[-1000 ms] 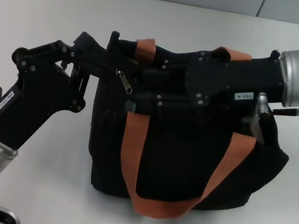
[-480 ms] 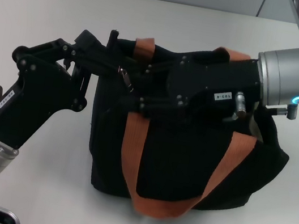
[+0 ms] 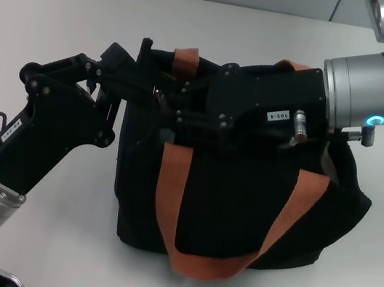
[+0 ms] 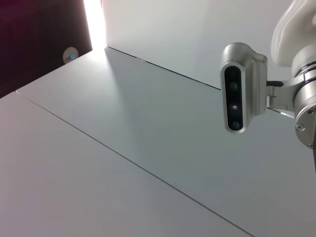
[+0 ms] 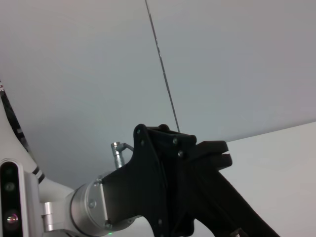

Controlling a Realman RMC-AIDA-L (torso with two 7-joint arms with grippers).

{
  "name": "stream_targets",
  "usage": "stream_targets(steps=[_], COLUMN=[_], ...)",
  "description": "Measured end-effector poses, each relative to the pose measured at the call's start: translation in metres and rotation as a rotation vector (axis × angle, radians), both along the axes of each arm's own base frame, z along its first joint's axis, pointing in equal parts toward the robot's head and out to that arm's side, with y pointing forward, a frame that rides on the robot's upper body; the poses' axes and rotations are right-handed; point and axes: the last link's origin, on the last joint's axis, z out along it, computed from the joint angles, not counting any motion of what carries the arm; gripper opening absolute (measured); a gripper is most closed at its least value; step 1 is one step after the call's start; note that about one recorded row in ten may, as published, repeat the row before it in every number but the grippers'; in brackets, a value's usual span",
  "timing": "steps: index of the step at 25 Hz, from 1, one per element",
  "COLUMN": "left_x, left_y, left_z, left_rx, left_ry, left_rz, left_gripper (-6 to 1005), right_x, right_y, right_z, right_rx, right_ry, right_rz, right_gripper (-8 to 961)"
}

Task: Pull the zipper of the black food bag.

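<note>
- Jaws of the left gripper (image 3: 140, 76) seem to be pinched on the left top corner of the boxy black fabric food bag with orange-brown webbing handles (image 3: 238, 218), holding it so it does not slide; the contact is dark against dark, so I judge this more than I see it clearly.
- On the white table (image 3: 66, 12), the bag stands in the middle, and its near handle hangs down over the front face.
- Just right of the left fingers, the small silver metal zipper pull tab (image 3: 158, 99) is at the left end of the bag's top line. One second ago it lay free and fully visible; now only a small glint of it shows.
- Over the same second the right gripper (image 3: 172, 106) has travelled left across the bag's top, and its tips now arrive at the tab. Its jaws are still closing; whether the tab is between them or only beside them, I cannot tell, because the black fingers cover that place.
- For the task this means the approach is finished or nearly finished, and the pull along the zipper line, probably to the right, is not yet begun.
- Neither wrist view shows the bag, only a wall and parts of the robot.
</note>
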Motion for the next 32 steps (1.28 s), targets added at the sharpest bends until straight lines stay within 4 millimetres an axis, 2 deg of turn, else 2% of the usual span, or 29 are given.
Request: stream_targets(steps=[4, 9, 19, 22, 32], left_x=[-0.001, -0.001, 0.0, -0.001, -0.006], left_y=[0.0, 0.0, 0.0, 0.0, -0.003], left_z=[0.0, 0.0, 0.0, 0.0, 0.0], left_rx=[0.001, 0.001, 0.0, -0.001, 0.002], left_ry=[0.003, 0.003, 0.001, 0.001, 0.009], left_rz=[0.001, 0.002, 0.002, 0.003, 0.031], left_gripper=[35, 36, 38, 39, 40], right_x=[0.001, 0.004, 0.005, 0.004, 0.008], right_y=[-0.003, -0.006, -0.006, -0.006, -0.007], right_z=[0.003, 0.007, 0.009, 0.01, 0.014], right_rx=[-0.022, -0.031, -0.013, -0.006, 0.006], right_ry=[0.005, 0.011, 0.012, 0.013, 0.006], right_rz=[-0.004, -0.006, 0.001, 0.012, 0.002], right_gripper=[300, 123, 94, 3, 4])
